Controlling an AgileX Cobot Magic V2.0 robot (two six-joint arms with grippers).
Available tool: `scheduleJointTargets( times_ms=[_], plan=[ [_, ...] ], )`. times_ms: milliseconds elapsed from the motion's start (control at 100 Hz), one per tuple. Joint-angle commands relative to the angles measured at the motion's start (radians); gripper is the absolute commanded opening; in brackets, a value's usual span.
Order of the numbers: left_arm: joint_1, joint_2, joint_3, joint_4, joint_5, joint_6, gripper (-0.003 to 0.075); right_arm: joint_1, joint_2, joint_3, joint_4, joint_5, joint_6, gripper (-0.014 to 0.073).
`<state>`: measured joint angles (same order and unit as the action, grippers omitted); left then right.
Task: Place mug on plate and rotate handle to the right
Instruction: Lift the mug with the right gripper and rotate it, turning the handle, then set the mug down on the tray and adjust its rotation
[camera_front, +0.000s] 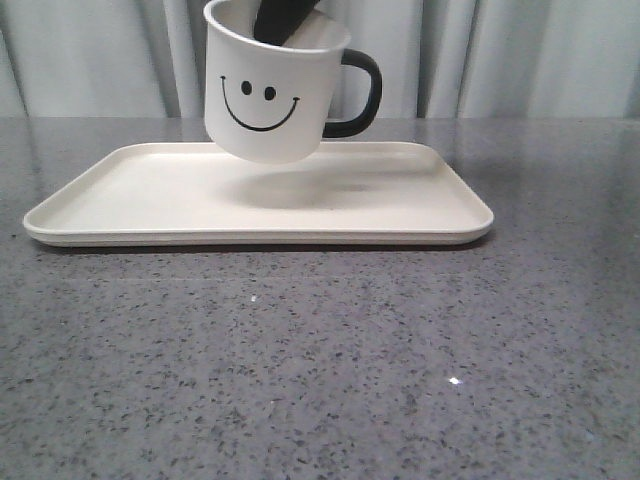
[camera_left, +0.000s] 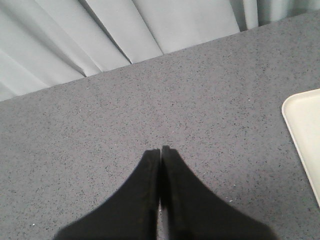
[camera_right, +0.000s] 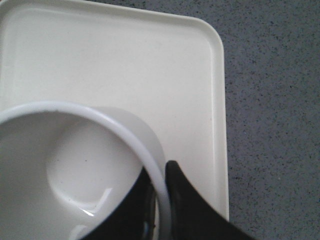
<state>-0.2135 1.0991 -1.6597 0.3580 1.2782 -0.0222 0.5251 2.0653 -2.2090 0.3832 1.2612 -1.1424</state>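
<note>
- The mug (camera_front: 272, 95) hangs in the air above the plate (camera_front: 130, 200), tilted, its base clear of the plate's surface with a soft shadow beneath it
- Its smiley face (camera_front: 260, 100) looks toward the front camera, and the handle (camera_front: 358, 93) sticks out on the right side in the front view
- The right gripper (camera_right: 161, 172) is clamped on the mug's rim: in the right wrist view one dark finger sits inside the cup against the wall and the other outside it, with the white rim pinched between them
- In the front view a dark finger (camera_front: 282, 20) reaches down into the mug's mouth from above
- The mug's inside (camera_right: 65, 175) is bare white, with a small glint near the bottom
- The plate lies flat on the speckled grey table (camera_front: 320, 370), long side toward the front camera; the mug hovers over its rear middle part, a little left of centre
- In the right wrist view the plate's rounded corner (camera_right: 212, 37) and low raised rim show beside the mug, with grey table past it
- The left gripper (camera_left: 161, 150) is closed on nothing, its two black fingertips pressed together above bare table
- It sits well apart from the mug, with only one edge of the plate (camera_left: 300, 135) showing in the left wrist view
- Pale pleated curtains (camera_front: 520, 60) hang behind the table
</note>
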Motion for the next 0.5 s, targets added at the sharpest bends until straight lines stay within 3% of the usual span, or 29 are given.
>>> scheduleJointTargets(
  times_ms=[0,490],
  plan=[
    [0.003,-0.013,-0.022,0.014,-0.016,-0.008,-0.002,-0.001,-0.045,-0.025,0.034,0.074,-0.01,-0.0063],
    [0.003,-0.013,-0.022,0.014,-0.016,-0.008,-0.002,0.001,0.005,-0.024,0.049,0.075,0.004,-0.0063]
  ],
)
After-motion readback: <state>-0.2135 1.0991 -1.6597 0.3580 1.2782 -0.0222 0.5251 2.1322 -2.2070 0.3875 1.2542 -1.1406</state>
